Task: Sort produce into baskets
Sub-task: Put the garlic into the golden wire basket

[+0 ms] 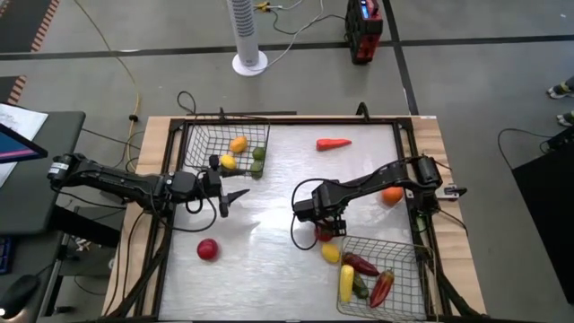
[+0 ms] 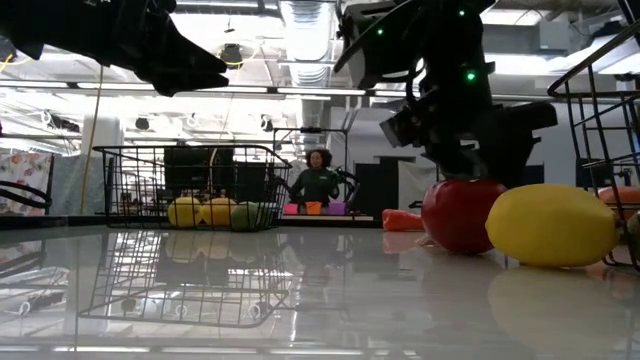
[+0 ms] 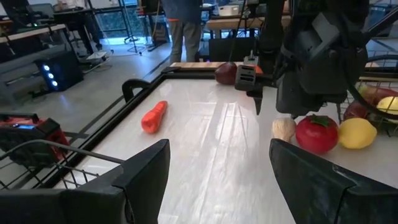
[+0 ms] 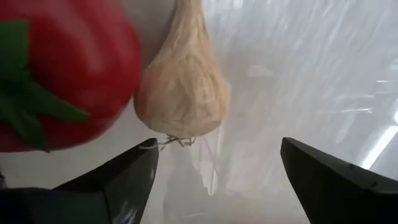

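Observation:
My right gripper [image 4: 217,168] is open and points down just above the table, over a red tomato [image 4: 56,74] and a white garlic [image 4: 183,93] that lie side by side. It touches neither. In the high view it [image 1: 321,218] hides the garlic. A yellow lemon [image 1: 331,253] lies by the tomato [image 1: 324,234]. My left gripper [image 1: 237,196] is open and empty, near the far-left basket [image 1: 199,144], which holds yellow, orange and green fruits. The near-right basket [image 1: 405,251] holds several long vegetables. A carrot [image 1: 334,143], an orange [image 1: 392,195] and a red apple [image 1: 207,248] lie loose.
The table has a raised dark frame [image 1: 408,152] along its edges. The near-right basket's wall [image 2: 600,130] stands close beside the lemon [image 2: 550,225] and tomato [image 2: 462,213]. A person [image 2: 318,180] is in the room behind the table. Bare tabletop lies between the two arms.

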`<action>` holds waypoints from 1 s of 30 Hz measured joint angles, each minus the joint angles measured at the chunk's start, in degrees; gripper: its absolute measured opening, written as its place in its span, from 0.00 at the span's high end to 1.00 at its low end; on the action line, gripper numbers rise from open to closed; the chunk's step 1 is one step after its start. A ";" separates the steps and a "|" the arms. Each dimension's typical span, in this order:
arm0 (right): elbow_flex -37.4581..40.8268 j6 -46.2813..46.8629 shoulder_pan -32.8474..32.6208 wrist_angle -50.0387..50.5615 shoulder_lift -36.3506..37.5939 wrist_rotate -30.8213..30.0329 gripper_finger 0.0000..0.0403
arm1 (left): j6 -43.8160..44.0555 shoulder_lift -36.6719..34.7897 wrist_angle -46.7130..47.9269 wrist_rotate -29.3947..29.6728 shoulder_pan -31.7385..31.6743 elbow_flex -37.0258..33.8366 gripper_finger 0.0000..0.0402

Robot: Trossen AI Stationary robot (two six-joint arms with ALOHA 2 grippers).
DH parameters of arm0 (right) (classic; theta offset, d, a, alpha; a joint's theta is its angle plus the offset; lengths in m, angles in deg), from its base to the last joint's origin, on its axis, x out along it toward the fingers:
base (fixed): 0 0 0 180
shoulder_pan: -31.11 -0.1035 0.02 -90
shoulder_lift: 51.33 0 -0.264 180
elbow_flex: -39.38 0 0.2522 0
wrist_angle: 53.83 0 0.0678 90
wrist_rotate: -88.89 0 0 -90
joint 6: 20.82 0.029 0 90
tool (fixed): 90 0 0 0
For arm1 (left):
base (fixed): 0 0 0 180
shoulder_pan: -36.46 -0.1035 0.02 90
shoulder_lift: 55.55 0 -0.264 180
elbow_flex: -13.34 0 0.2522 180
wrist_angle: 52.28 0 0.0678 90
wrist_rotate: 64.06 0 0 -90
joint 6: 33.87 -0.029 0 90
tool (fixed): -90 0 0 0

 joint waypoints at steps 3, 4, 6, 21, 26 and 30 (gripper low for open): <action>-0.50 -1.26 0.05 0.31 0.00 -0.49 0.08 | -0.05 0.00 -0.48 0.07 0.00 0.00 0.34; -0.90 -1.86 0.05 0.25 0.00 -0.49 0.08 | -0.35 0.00 -0.54 0.07 0.00 0.00 0.34; -1.74 -2.55 -0.01 -0.15 0.00 -0.52 0.08 | -0.44 0.00 -0.54 0.09 0.00 0.00 0.34; -3.87 -1.76 1.78 -6.73 -0.02 -7.69 0.09 | -0.46 0.00 -0.43 0.05 0.00 0.00 0.34; -5.85 0.48 3.62 -1.27 -0.07 -7.31 0.09 | -0.47 0.00 -0.43 0.07 -0.02 0.00 0.34; -10.37 0.72 3.49 -1.15 -0.07 -2.02 0.09 | -0.48 0.00 -0.42 0.37 -0.02 0.00 0.34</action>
